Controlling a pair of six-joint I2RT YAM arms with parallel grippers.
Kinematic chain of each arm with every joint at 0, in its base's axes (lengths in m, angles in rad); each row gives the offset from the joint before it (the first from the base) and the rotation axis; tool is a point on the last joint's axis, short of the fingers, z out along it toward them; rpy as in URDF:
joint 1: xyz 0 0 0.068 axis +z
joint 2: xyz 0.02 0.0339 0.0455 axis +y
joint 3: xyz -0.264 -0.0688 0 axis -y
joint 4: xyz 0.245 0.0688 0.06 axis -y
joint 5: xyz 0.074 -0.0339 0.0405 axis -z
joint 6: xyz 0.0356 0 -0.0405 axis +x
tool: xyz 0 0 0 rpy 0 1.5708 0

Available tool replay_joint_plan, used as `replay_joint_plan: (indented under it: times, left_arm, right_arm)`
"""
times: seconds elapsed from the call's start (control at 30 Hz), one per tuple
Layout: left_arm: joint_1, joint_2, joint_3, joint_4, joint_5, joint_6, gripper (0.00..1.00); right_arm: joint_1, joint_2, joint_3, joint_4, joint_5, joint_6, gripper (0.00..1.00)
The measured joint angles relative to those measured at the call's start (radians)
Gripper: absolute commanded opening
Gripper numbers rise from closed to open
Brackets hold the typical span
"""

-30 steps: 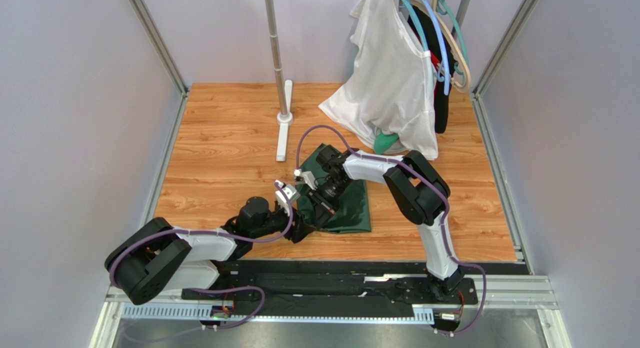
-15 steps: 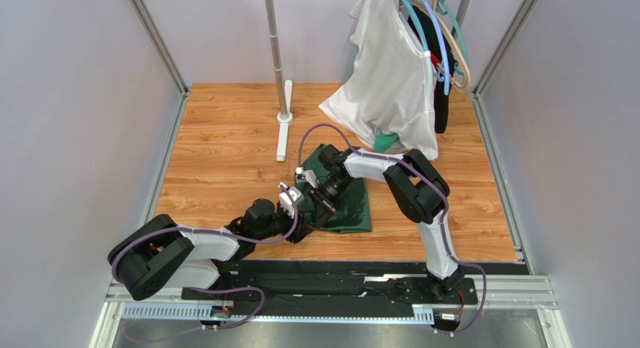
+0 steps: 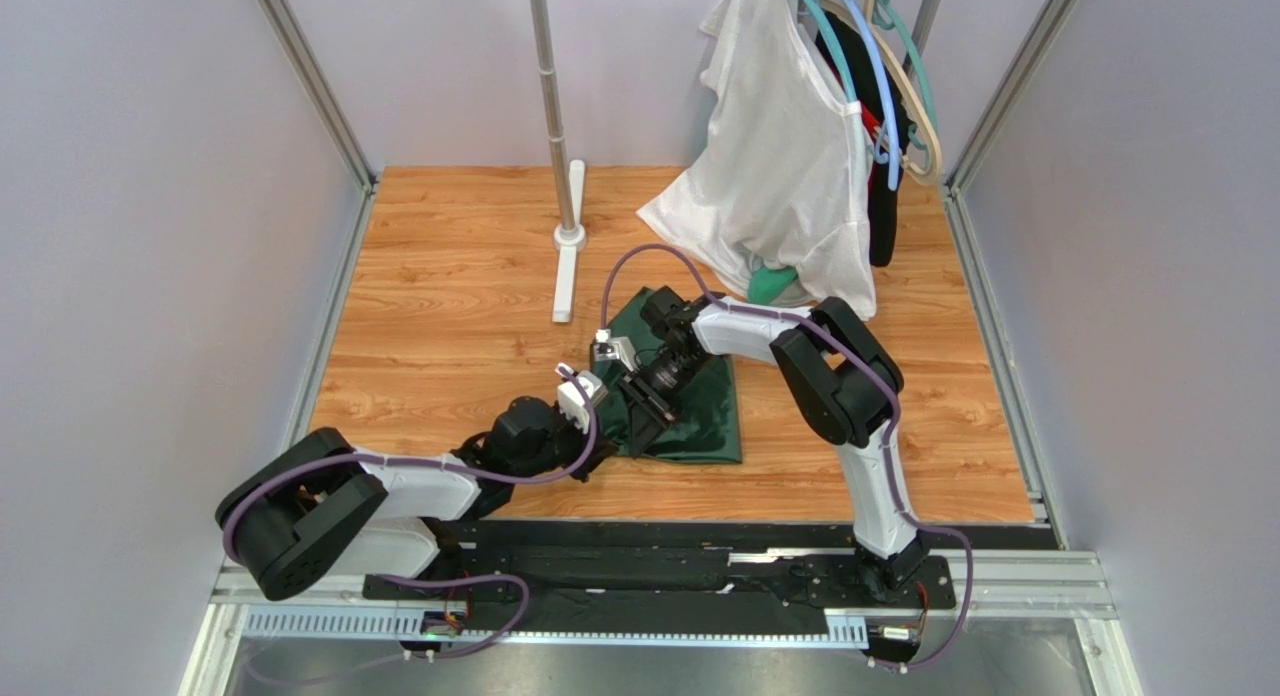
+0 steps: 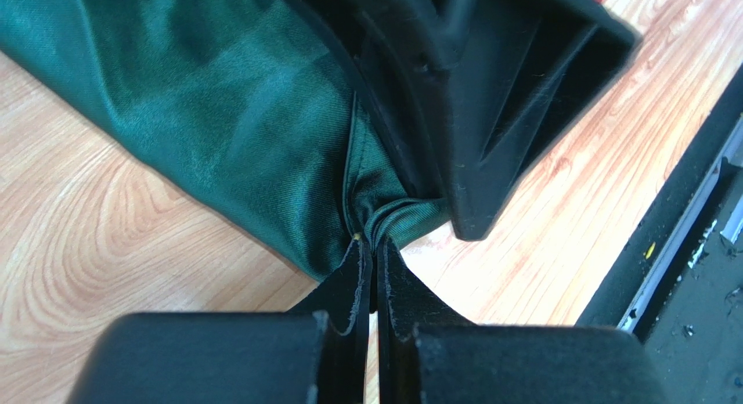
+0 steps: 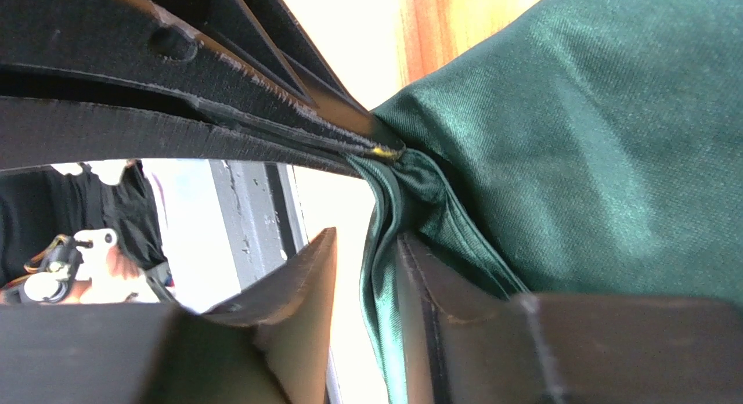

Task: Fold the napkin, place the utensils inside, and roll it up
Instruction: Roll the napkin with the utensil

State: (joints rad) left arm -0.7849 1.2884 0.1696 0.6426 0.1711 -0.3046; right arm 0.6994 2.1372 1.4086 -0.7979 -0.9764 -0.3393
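The dark green napkin [image 3: 703, 408] lies bunched on the wooden table, just ahead of both arms. In the left wrist view my left gripper [image 4: 375, 245] is shut on a gathered corner of the napkin [image 4: 218, 117], with the black body of the right gripper [image 4: 488, 99] close above it. In the right wrist view my right gripper [image 5: 366, 252] stands open, and a fold of the napkin [image 5: 593, 143] hangs against its right finger. The left gripper's fingers [image 5: 218, 117] pinch the same corner just above. From above, the left gripper [image 3: 606, 431] and the right gripper [image 3: 634, 411] meet at the napkin's left edge. The utensils are out of view.
A white garment [image 3: 781, 171] hangs on hangers at the back right, with a brighter green garment [image 3: 771, 287] below it. A metal pole on a white stand [image 3: 567, 231] rises behind the napkin. A black rail [image 3: 676, 554] runs along the table's near edge.
The left gripper has closed on the napkin's corner. The right gripper, which was shut on that corner, has opened its jaws. The left arm has edged forward.
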Motion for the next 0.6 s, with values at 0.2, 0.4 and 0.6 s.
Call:
replay_joint_plan:
  times: [0.2,0.4,0.6]
  left_arm:
    - [0.0,-0.05,-0.01,-0.019,-0.012,-0.048,0.0]
    - [0.009,-0.085,-0.014,-0.051,-0.008,-0.097,0.0]
    - [0.104,-0.085,-0.014,-0.076,0.063,-0.164,0.0]
  right_arm:
    - [-0.039,-0.119,-0.097,0.07,0.0,0.059,0.57]
    - [-0.086,-0.379,-0.247,0.227,0.075,0.158,0.62]
    - [-0.093,-0.607,-0.485,0.437,0.251,0.262,0.63]
